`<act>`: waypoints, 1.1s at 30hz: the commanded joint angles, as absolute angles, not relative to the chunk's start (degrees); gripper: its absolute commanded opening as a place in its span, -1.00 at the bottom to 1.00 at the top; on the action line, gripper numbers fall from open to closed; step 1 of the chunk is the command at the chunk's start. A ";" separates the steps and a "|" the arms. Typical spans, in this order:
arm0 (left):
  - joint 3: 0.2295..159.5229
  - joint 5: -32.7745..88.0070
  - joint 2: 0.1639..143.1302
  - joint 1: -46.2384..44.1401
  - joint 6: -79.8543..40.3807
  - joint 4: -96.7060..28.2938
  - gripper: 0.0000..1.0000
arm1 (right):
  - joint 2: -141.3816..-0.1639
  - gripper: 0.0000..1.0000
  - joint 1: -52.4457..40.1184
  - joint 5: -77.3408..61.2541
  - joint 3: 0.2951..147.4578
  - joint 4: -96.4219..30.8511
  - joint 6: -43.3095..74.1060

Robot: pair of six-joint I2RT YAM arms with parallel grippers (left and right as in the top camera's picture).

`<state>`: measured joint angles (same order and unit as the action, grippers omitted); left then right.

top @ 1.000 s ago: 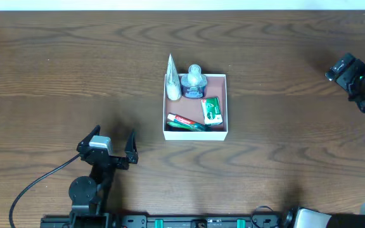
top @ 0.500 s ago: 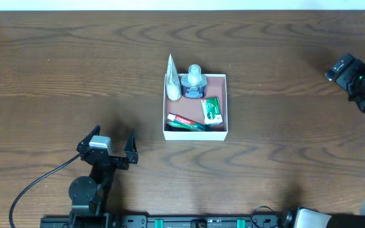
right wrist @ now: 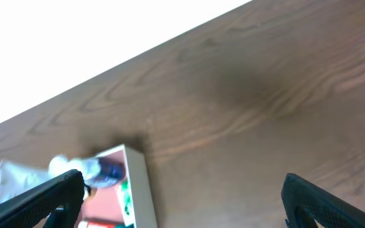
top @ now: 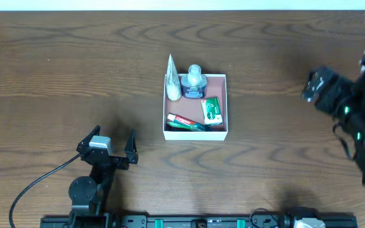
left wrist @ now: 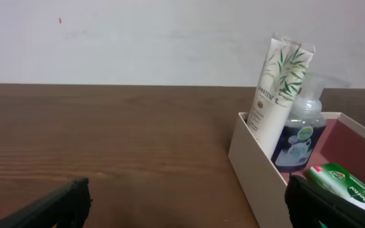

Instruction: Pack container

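Observation:
The container point(top: 195, 133), a square white-walled box with a pinkish floor, sits mid-table. In it stand a white tube point(top: 172, 79) and a blue pump bottle point(top: 194, 81); a green packet point(top: 211, 110) and a red-green toothpaste box point(top: 186, 122) lie flat. The left wrist view shows the container point(left wrist: 252, 164), the tube point(left wrist: 277, 95) and the bottle point(left wrist: 300, 130). My left gripper point(top: 111, 144) is open and empty, left of and nearer than the container. My right gripper point(right wrist: 182, 196) is open and empty, far right of the container point(right wrist: 138, 183), raised above the table.
The right arm point(top: 350, 107) hangs over the table's right side. A black cable point(top: 33, 183) runs from the left gripper to the near edge. A pale wall stands beyond the table's far edge.
The right arm has swung left and up, and is blurred by motion. The left arm and the container's contents have not moved.

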<state>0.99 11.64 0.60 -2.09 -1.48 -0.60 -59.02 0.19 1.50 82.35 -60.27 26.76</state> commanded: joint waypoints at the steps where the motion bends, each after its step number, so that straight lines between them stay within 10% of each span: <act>1: 0.23 12.62 0.23 -2.33 -1.28 -2.94 0.96 | -54.46 0.99 -1.34 1.85 75.88 -60.16 27.51; 16: 0.23 12.62 0.23 -2.33 -1.28 -2.94 0.96 | -22.98 0.98 -1.61 -4.86 29.12 -6.20 10.35; 33: 0.23 12.62 0.23 -2.33 -1.28 -2.94 0.96 | -0.93 0.99 -1.56 -5.91 3.27 14.57 6.79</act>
<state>1.17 11.66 0.58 -2.09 -1.45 -0.89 -3.68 -1.04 -4.67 5.06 14.13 7.99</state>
